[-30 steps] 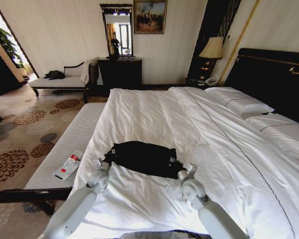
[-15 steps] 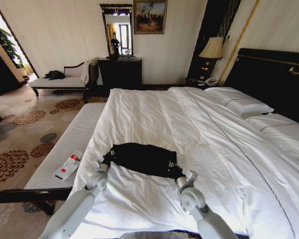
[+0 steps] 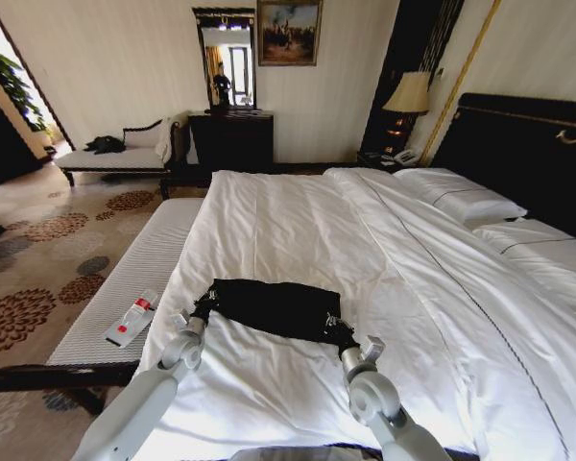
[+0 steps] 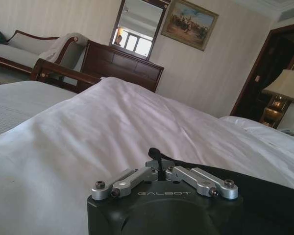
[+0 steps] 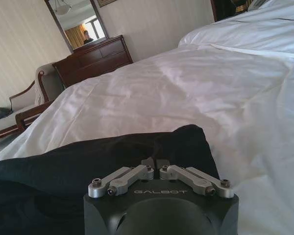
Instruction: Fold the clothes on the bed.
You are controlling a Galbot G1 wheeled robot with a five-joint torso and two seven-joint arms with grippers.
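Both end effectors, left [image 3: 204, 307] and right [image 3: 338, 333], clamping the T-shirt [image 3: 274, 307], have drawn it nearer.

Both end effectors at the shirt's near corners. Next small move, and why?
Probably open both end effectors, let go of the corners and draw back. The left end effector and right end effector are each shut on a near corner of the black T-shirt, which lies flat on the bed.

The folded black T-shirt [image 3: 274, 307] hides its own lettering. Each tool's fingertips vanish under its near corners, left tool [image 3: 204, 309] and right tool [image 3: 338, 333] alike. The bed [image 3: 298, 221] runs past the frame's right edge.
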